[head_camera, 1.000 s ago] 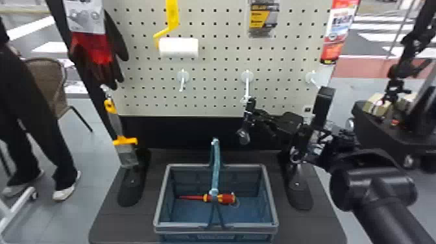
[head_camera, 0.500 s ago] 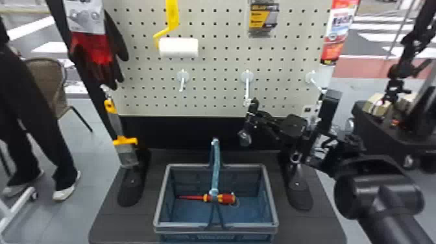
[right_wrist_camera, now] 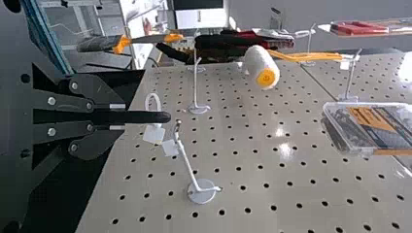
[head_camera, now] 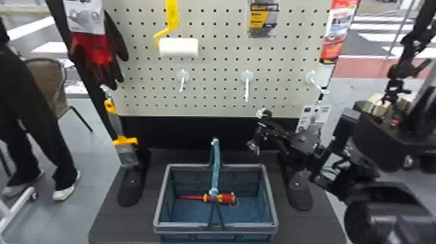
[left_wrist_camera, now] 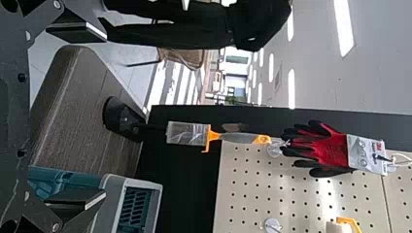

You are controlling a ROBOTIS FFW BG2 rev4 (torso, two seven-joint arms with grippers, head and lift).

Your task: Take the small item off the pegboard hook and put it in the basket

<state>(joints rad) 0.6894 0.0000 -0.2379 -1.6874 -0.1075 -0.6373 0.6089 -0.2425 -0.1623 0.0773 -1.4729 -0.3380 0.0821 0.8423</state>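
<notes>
The left gripper (left_wrist_camera: 92,115) is spread wide, at left. The basket (head_camera: 181,226), near, holds a screwdriver (head_camera: 224,198); lowering the small item (right_wrist_camera: 148,116) there remains. Farther, at right, the right gripper (right_wrist_camera: 116,116) clamps the small item, seemingly off the middle hook (head_camera: 247,78).

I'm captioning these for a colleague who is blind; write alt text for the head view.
A gray-rimmed blue basket holding a red and yellow screwdriver sits below a pegboard. The robot's right gripper is near the board's lower edge. Higher up are white hooks, a paint roller and gloves.
</notes>
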